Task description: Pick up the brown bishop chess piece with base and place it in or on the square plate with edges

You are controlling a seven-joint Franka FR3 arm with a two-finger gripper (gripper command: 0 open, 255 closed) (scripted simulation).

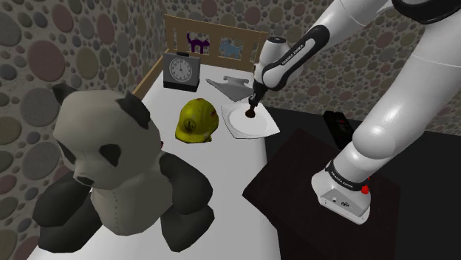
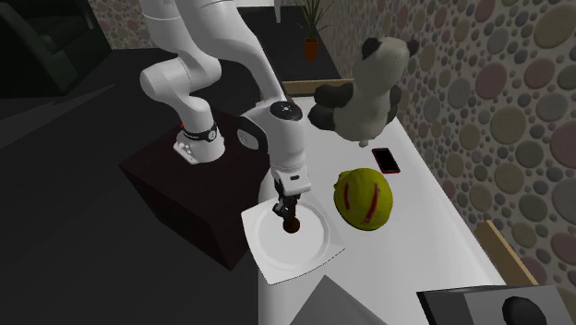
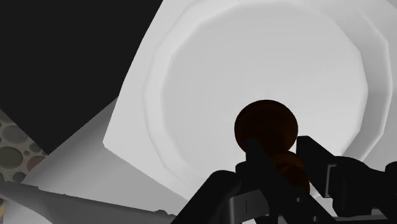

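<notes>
Claw (image 1: pixel 251 105) was what I checked first: its two black fingers (image 3: pixel 254 162) stood close together, clasped on the brown bishop (image 1: pixel 250 114), which pointed down from the arm's white wrist. The piece hung over the round well of the white square plate (image 1: pixel 270 130), close to the middle of it. I could not tell from any camera whether its lower end was touching the plate or was just above it. Through the wrist camera, the bishop's dark rounded end stuck out past the fingertips, with the plate's pale well spread behind it.

In the shoulder view, the plate lay at the edge of the white surface (image 1: pixel 148 103) nearest the dark stand (image 1: pixel 295 199). A yellow helmet (image 1: pixel 198 120) with red marks sat just beside the plate, at nine o'clock from it. A flat grey sheet (image 1: pixel 233 85) lay near the plate at about eleven o'clock. A black clock (image 1: pixel 179 70) stood farther off at ten o'clock, against a wooden rail (image 1: pixel 214 29) that carried a purple cat picture. A big panda plush (image 1: pixel 111 170) sat well apart from the plate, down at about eight o'clock.

In the second exterior view, the helmet was at about two o'clock from the plate. A dark phone (image 2: pixel 386 160) with a red edge lay between the helmet and the panda.
</notes>
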